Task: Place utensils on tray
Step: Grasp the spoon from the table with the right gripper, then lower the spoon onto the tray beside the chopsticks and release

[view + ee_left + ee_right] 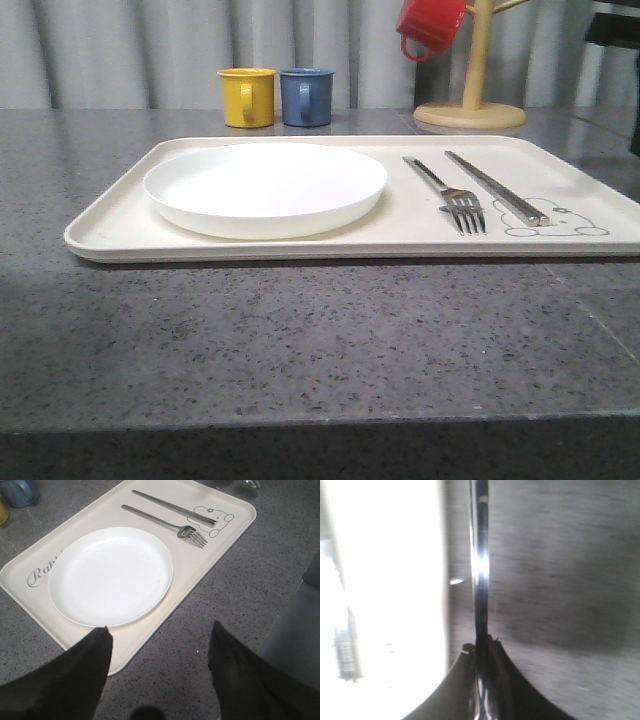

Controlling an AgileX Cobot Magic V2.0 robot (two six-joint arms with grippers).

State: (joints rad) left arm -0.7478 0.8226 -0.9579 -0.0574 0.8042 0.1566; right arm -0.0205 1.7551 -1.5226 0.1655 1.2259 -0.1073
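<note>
Overhead, the left claw (pixel 160 645) hangs spread above the tray (pixel 227 527); the right claw (pixel 481 652) pinches a shiny utensil (pixel 480 565) over the speckled grey surface (pixel 300 340).

Bare tray (pixel 400 215) strip between plate (pixel 265 187) and fork (pixel 452 195); open counter (pixel 300 340) in front.

Blurry close-up. Right end effector (pixel 482 652) with dark fingers (pixel 507 680) pinched together on a thin shiny metal utensil (pixel 480 565); which piece of cutlery it is can't be told. The handle runs straight away from the fingers, with a bright glint partway along. Beside it, grey speckled table (pixel 560 555) with a darker shadow patch. On the other side, the overexposed cream tray (pixel 390 580), and a blurred pair of chopsticks lying on it.
</note>
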